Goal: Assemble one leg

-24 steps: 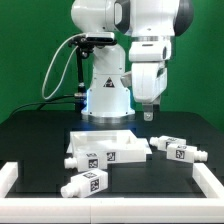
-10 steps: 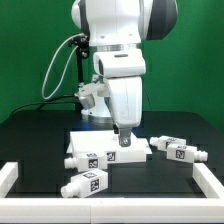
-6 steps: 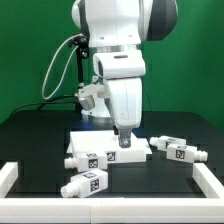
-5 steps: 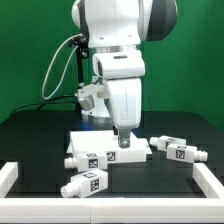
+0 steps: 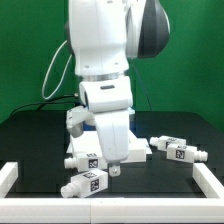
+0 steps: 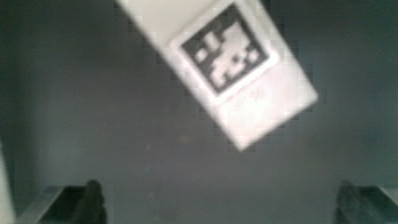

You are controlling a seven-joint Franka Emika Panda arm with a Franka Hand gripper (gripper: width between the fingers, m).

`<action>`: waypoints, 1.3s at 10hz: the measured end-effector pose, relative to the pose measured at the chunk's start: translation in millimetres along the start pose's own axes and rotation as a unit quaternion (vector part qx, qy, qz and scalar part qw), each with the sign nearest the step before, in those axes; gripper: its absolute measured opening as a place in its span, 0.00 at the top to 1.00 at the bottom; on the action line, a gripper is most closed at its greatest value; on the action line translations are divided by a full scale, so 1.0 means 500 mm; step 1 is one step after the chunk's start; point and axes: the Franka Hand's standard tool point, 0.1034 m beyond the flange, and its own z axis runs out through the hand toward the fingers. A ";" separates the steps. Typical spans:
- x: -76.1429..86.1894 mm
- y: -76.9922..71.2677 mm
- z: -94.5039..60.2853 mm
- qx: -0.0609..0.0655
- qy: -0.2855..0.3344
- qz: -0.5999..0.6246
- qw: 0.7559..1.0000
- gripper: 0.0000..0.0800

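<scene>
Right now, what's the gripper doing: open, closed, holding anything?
Gripper: open, holding nothing.

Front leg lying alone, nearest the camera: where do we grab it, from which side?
Probably mid-length on the leg, coming straight down from above, fingers spanning its narrow width. It lies flat on the table with both long sides free, nothing touching it. The gripper is open.

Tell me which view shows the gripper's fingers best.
The wrist view: both fingers show, wide apart, nothing between them. The exterior view shows the gripper only as a small tip under the arm.
</scene>
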 end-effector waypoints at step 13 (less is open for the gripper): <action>-0.080 -0.015 0.049 0.009 0.012 -0.015 1.000 0.66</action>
